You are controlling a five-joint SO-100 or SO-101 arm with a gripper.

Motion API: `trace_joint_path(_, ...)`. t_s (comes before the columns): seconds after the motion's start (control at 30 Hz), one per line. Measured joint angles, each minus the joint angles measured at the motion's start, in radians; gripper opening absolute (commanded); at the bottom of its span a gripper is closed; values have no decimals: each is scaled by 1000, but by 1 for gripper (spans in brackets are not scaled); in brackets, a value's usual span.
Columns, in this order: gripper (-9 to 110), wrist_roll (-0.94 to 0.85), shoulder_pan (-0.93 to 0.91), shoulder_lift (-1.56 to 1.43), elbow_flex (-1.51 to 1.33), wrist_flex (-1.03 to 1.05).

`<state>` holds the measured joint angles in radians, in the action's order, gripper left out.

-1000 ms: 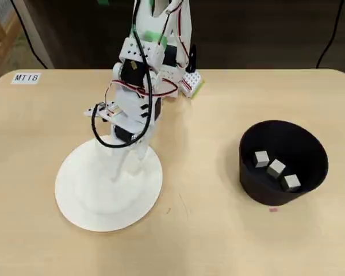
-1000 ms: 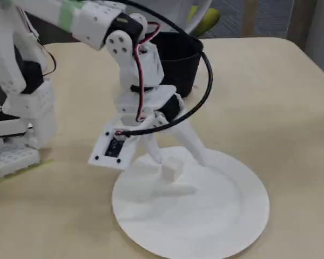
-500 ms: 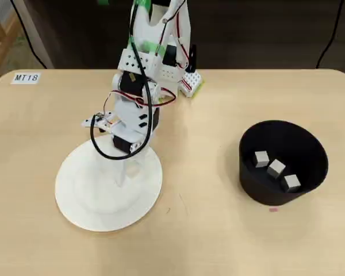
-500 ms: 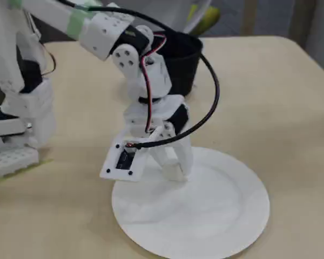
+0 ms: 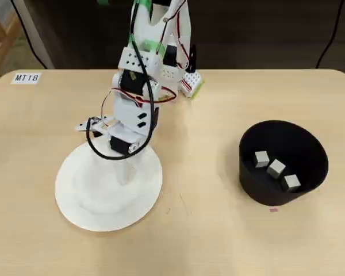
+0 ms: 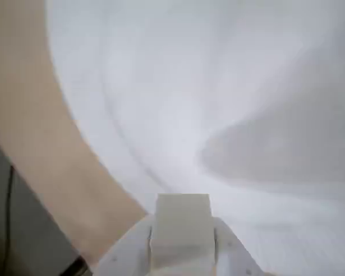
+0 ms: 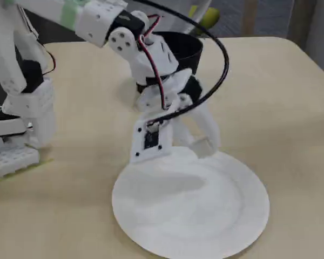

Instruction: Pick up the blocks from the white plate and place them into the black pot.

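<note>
Since the earlier frames the claw (image 5: 125, 172) has closed low over the white plate (image 5: 80, 198), and in the overhead view it hangs over the plate's upper right part while three blocks (image 5: 275, 169) lie inside the black pot (image 5: 310, 172) at the right of the bench (image 5: 207, 241). The wrist view shows a pale block (image 6: 181, 227) clenched between the two fingers (the plate is blurred beneath). In the fixed view the claw (image 7: 204, 147) hangs above the plate's (image 7: 216, 226) far edge, the pot (image 7: 184, 54) behind.
</note>
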<state>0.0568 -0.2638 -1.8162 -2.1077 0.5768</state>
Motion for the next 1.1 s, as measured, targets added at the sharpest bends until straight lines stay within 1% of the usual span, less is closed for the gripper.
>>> trace_joint_path(0.2, -2, -29, 160, -218, -18, -28)
trace_joint_path(0.43, -2, 3, 416, -549, -187, -54)
trace_joint_path(0.57, -2, 14, 575, -683, -295, -80)
trace_joint_path(0.7, -2, -25, 715, -761, -377, -98)
trace_joint_path(0.9, -2, -118, 870, -838, -474, -124)
trace_joint_path(1.1, -2, -179, 928, -807, -485, -149)
